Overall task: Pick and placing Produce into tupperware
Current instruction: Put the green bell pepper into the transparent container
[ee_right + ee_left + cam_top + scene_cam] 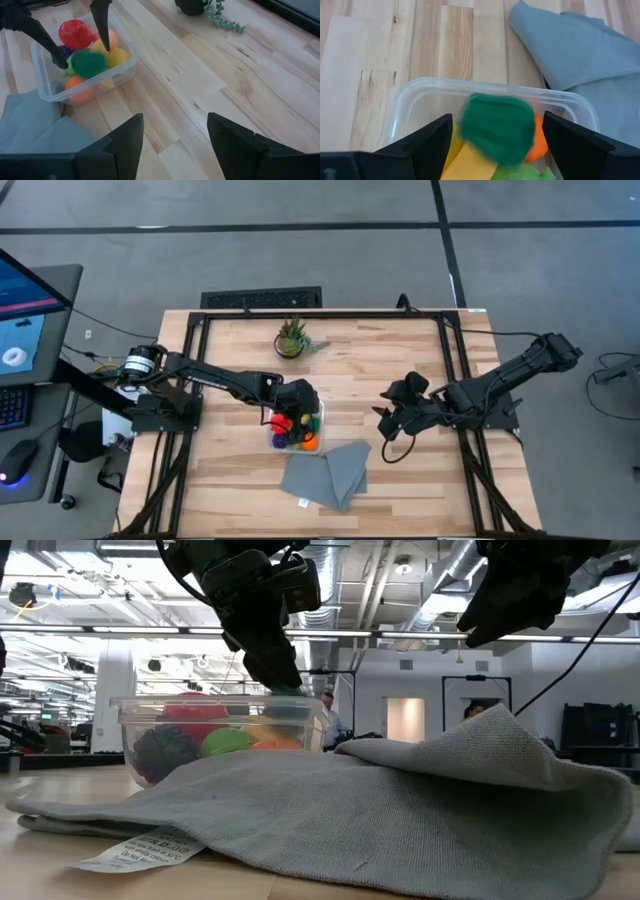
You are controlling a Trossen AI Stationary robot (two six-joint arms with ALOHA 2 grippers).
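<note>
The tupperware [42,85] sits near the middle of the wooden table [210,75], its clear walls showing a heap of produce inside: a red piece [76,32] at the far side, a peach-pink one [111,38] and a yellow one [119,56] beside it, a purple one [64,51] partly hidden, an orange one [77,89] pressed against the near wall, and a dark green piece [90,63] falling onto the top of the pile. The left gripper [80,45] hangs directly over the container with its fingers [101,20] spread apart on either side of the dark green piece, not closed on it. A folded grey cloth [325,472] lies just beside the container, touching its corner. The right gripper [385,418] waits well apart over bare table, its fingers spread and holding nothing. A potted plant [291,338] stands at the far edge.
</note>
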